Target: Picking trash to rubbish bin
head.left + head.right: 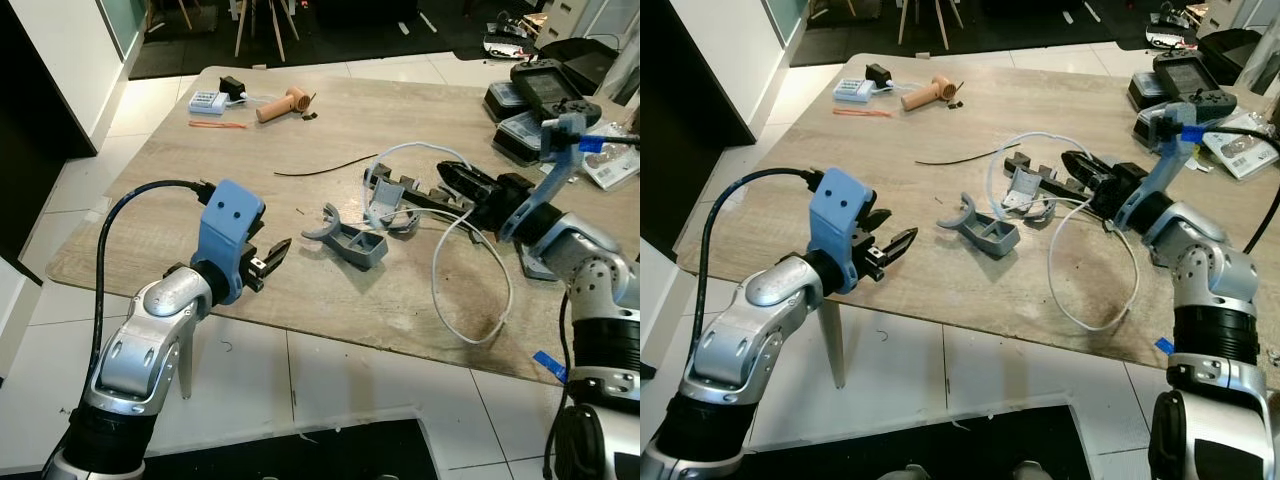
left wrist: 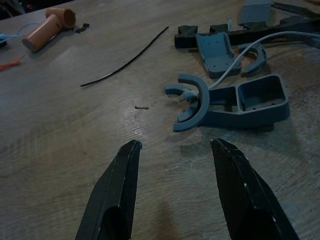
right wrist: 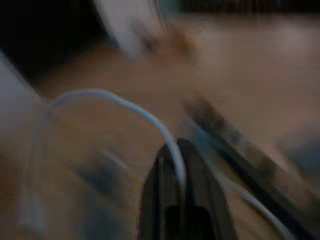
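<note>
A: Eyes on the long white looped cable (image 1: pixel 470 300) sprawled over the right half of the pale wooden counter (image 1: pixel 150 190). It loops down toward the near edge and arcs back up into the clutter.

B: And the right tool (image 3: pixel 176 150) has it. In the right wrist view the two black fingers are pinched together with the white cord running up between their tips. Blurred picture, but the grip reads as closed on the cable.

A: In the head views that tool sits over the black parts by the upper end of the cable, well in from the edge.

B: Now the left tool (image 2: pixel 175 150): fingers spread wide apart, nothing between them, hovering low at the near-left edge of the counter.

A: Straight ahead of it lies the grey-blue plastic bracket with a curved fork end (image 2: pixel 227 102). The fork faces the left tool, and the long axis runs away toward the robot's right.

B: So the left arm is the nearer one for that bracket, I'd say, and the right arm owns the cable.

A: Further out: a thin black wire strip (image 1: pixel 325 166) mid-counter, a tan cylindrical piece (image 1: pixel 283 104) at the far side, black cases at far right.

B: No bin that I can make out.
</note>
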Controlling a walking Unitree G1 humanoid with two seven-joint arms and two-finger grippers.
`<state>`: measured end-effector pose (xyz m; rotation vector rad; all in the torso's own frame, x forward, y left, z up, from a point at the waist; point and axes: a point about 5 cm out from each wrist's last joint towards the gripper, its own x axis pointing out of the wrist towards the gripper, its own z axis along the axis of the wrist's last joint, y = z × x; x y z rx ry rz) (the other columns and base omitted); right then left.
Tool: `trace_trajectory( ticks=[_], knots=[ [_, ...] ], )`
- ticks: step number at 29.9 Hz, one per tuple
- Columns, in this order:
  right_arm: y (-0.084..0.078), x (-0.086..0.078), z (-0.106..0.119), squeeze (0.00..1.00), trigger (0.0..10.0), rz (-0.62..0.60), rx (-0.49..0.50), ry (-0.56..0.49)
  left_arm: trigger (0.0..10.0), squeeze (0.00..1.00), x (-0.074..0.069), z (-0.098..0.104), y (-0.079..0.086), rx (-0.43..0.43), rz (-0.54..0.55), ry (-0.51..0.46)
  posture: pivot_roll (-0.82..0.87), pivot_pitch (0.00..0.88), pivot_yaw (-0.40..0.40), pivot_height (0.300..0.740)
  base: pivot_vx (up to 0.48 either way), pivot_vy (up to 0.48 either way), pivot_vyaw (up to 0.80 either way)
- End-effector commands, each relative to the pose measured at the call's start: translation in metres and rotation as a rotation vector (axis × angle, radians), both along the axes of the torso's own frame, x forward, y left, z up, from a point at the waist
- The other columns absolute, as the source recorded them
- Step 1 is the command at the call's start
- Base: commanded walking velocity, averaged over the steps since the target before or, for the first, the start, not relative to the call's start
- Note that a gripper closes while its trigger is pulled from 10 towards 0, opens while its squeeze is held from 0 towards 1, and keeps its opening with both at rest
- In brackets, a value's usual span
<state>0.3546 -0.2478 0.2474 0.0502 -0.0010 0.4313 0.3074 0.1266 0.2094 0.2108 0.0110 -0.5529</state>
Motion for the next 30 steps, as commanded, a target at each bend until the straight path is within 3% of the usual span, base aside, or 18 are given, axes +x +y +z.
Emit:
trace_trajectory(
  ticks=[1,2,3,5,6,11,19,20,21,22,23,30],
  knots=[
    [-0.007,0.0,-0.025,0.0,3.1,-0.099,-0.113,0.09,10.0,0.0,0.0,-0.003,-0.002,-0.011,-0.008,0.01,0.05,0.169,0.074,0.74,0.0,0.0,0.0],
    [-0.01,0.001,-0.033,0.0,3.1,-0.138,-0.163,0.108,10.0,0.0,0.0,-0.003,-0.002,-0.012,-0.01,0.011,0.04,0.166,0.076,0.74,0.0,0.0,0.0],
    [-0.012,0.002,-0.044,0.82,10.0,-0.174,-0.205,0.124,10.0,0.0,-0.001,-0.004,-0.003,-0.011,-0.013,0.012,0.04,0.166,0.076,0.74,0.0,0.0,0.0],
    [-0.013,0.002,-0.051,0.82,10.0,-0.193,-0.231,0.132,10.0,0.0,-0.001,-0.004,-0.003,-0.011,-0.016,0.012,0.04,0.166,0.076,0.74,0.0,0.0,0.0],
    [-0.012,0.002,-0.067,1.0,10.0,-0.233,-0.279,0.165,10.0,0.0,-0.001,-0.004,-0.003,-0.008,-0.02,0.011,0.05,0.163,0.073,0.74,0.0,0.0,0.0],
    [-0.01,-0.001,-0.084,1.0,10.0,-0.286,-0.35,0.201,10.0,0.0,-0.001,-0.003,-0.002,-0.006,-0.018,0.005,0.05,0.16,0.07,0.74,0.0,0.0,0.0],
    [-0.013,0.001,-0.08,0.98,10.0,-0.34,-0.424,0.151,10.0,0.0,-0.001,-0.002,-0.002,-0.008,-0.02,0.0,0.05,0.162,0.074,0.74,0.0,0.0,0.0],
    [-0.014,0.002,-0.079,0.82,10.0,-0.348,-0.44,0.137,10.0,0.0,-0.001,-0.002,-0.002,-0.007,-0.021,0.0,0.05,0.162,0.074,0.74,0.0,0.0,0.0],
    [-0.015,0.002,-0.077,0.4,10.0,-0.355,-0.448,0.126,10.0,0.0,-0.001,-0.002,-0.002,-0.008,-0.02,0.0,0.05,0.165,0.075,0.74,0.0,0.0,0.0],
    [-0.015,0.002,-0.077,0.4,10.0,-0.359,-0.45,0.122,10.0,0.0,-0.001,-0.002,-0.002,-0.008,-0.02,0.001,0.05,0.165,0.075,0.74,0.0,0.0,0.0],
    [-0.016,0.002,-0.077,0.0,10.0,-0.362,-0.45,0.123,10.0,0.0,-0.001,-0.002,-0.002,-0.008,-0.021,0.001,0.05,0.165,0.075,0.74,0.0,0.0,0.0],
    [-0.019,0.003,-0.089,0.0,10.0,-0.364,-0.395,0.166,10.0,0.0,0.0,-0.002,-0.003,-0.004,-0.025,0.003,0.05,0.17,0.079,0.74,0.0,0.0,0.0]
  ],
)
